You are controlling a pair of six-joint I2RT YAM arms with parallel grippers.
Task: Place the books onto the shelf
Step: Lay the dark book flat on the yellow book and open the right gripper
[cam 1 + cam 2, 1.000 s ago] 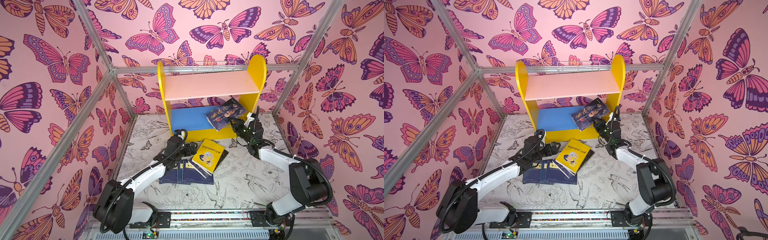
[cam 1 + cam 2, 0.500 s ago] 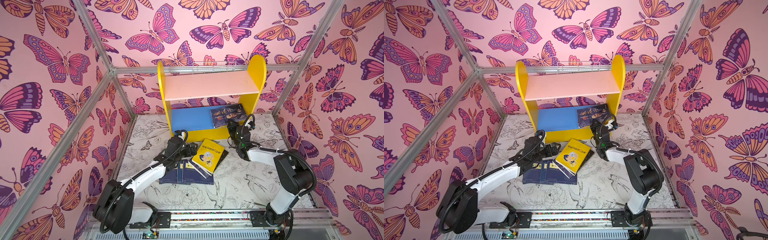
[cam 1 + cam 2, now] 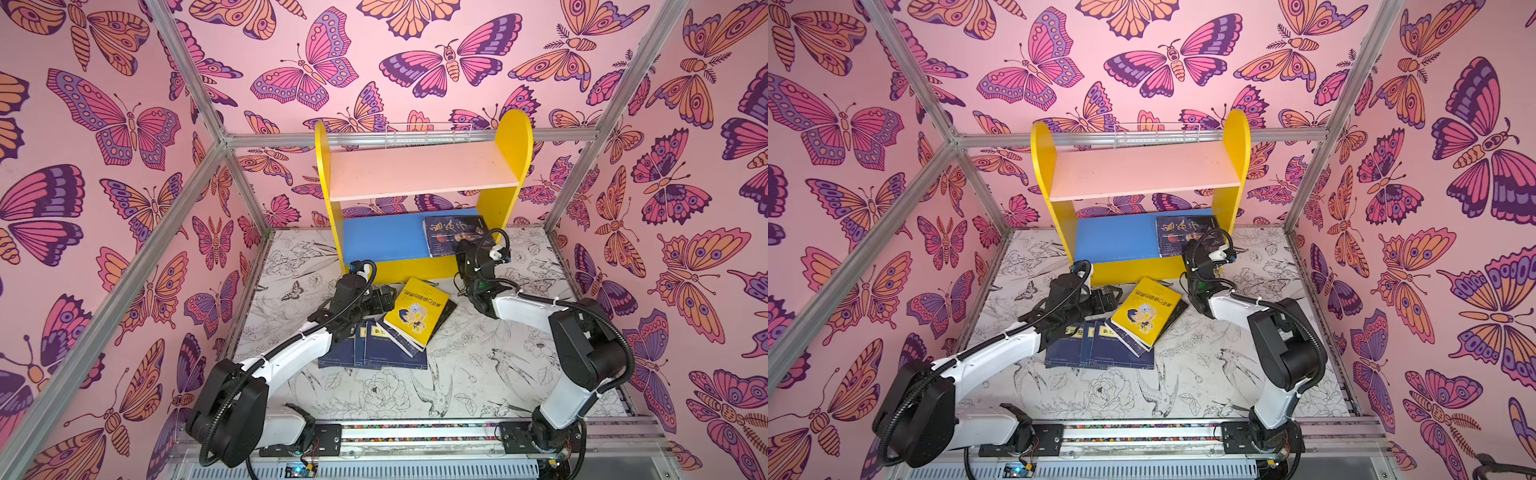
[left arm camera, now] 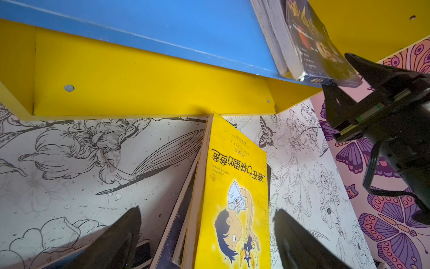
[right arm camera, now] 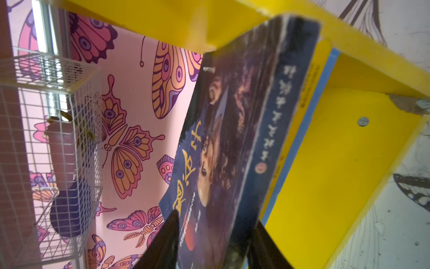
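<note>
On the blue lower board (image 3: pixel 382 241) of the shelf (image 3: pixel 513 141), at its right end, the dark portrait book (image 3: pixel 455 235) lies flat, cover up, close to the right side panel. Its near corner juts past the board's front edge (plain in the left wrist view). The pink upper board is bare.

Right tool (image 5: pixel 216 219): one finger sits above that jutting corner and one below it. Whether they pinch the book or merely straddle it cannot be told, because the right wrist view is blurred there.

Left tool (image 4: pixel 208 210): fingers wide apart, holding nothing, low over the far-left edge of the yellow book (image 3: pixel 417 311). That book tops a fanned pile of navy books (image 3: pixel 374 353) on the table (image 3: pixel 478 374), just in front of the shelf.

Step in hand, as judged: releasing the dark book onto the board.

To do it well:
- Spread the fingers fully before any retreat. The lower finger sits under the overhang and could drag the book off.
- Back out toward the near side, level with the cover, without lifting.
- A light push farther in with closed fingertips would likely cure the overhang.
- Let the left arm wait until the right is clear, since the two work close together.
</note>
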